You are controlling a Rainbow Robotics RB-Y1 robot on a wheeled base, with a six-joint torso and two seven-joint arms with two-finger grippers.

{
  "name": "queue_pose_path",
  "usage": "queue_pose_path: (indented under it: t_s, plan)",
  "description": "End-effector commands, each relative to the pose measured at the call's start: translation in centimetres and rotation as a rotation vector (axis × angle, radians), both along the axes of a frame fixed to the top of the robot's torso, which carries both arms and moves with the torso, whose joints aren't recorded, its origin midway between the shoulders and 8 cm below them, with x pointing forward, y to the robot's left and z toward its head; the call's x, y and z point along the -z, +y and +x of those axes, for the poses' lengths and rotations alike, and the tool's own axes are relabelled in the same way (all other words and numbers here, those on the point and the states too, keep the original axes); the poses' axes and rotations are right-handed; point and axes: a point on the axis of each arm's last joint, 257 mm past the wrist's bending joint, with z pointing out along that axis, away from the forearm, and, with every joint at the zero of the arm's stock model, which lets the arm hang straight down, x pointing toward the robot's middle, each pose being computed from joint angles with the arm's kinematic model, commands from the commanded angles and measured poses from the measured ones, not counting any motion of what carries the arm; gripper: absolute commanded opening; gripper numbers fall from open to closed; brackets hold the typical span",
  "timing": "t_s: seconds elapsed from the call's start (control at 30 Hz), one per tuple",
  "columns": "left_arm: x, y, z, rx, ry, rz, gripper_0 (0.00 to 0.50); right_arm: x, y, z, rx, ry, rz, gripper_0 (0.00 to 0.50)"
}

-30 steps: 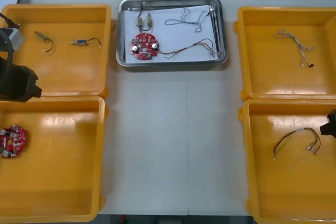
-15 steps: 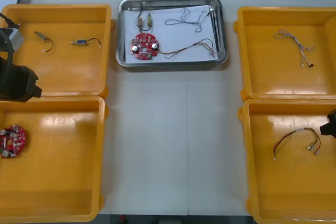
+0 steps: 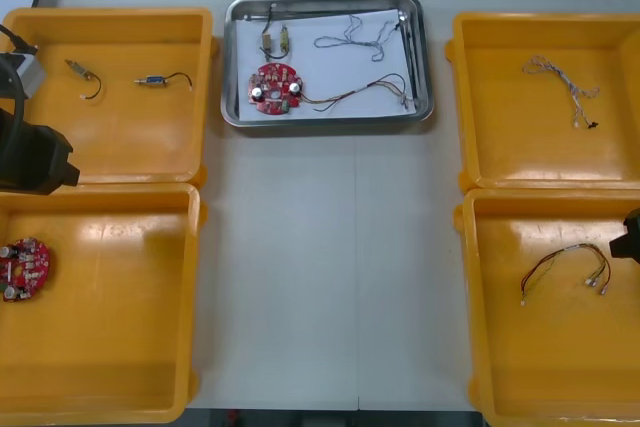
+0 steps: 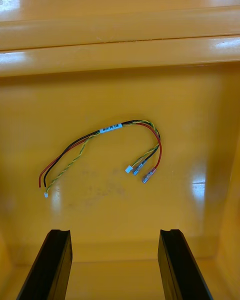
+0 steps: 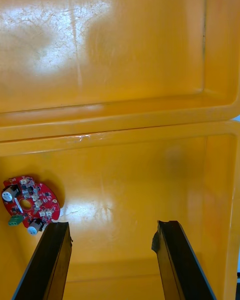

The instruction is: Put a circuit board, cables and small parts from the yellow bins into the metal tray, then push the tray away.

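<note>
- My left pincer (image 5: 112, 226) hangs open over the near left bin (image 3: 110, 347), fingers wide apart with nothing between them.
- A spare red board (image 5: 30, 204) lies flat on that bin's floor at its left end, just outside one finger and untouched.
- The wall shared with the far left bin (image 3: 120, 152) rises ahead of the left pincer.
- My right pincer (image 4: 114, 232) is open as well, over the near right bin (image 3: 540, 377), and grips nothing.
- A red and yellow cable (image 4: 107, 147) lies curled on that bin's floor ahead of the fingers. It is roughly in line with the gap between them and apart from both, and the bin's far wall stands just beyond it.
- The tray (image 3: 232, 57) sits at the far middle of the counter (image 3: 330, 277), just beside the far left bin and a little apart from the far right bin (image 3: 540, 147).
- Inside the tray, on a white lining, I see five things:
  - a round red board (image 3: 275, 89) at the near left;
  - two small metal parts (image 3: 275, 42) just beyond the board;
  - a thin twisted cable (image 3: 355, 39) toward the far right;
  - a second red and yellow cable (image 3: 360, 90) running rightward from beside the board.
- The far left bin holds a part with a black lead (image 3: 82, 77) and, near it, another part of the same kind (image 3: 158, 79).
- The far right bin holds one loose twisted cable (image 3: 565, 87).
</note>
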Motion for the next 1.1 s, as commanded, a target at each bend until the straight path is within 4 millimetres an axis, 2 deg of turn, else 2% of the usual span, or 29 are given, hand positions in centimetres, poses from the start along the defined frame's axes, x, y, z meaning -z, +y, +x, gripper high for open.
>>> queue_pose_path:
  t_s: [0.03, 1.1]
  plan:
    - [-1.25, 1.79, -0.35, -0.041, -0.030, 0.038, 0.500, -0.77, -0.01, -0.03, 0.029, -0.033, 0.018, 0.500]
    - [-1.25, 1.79, -0.35, -0.041, -0.030, 0.038, 0.500, -0.77, -0.01, -0.03, 0.029, -0.033, 0.018, 0.500]
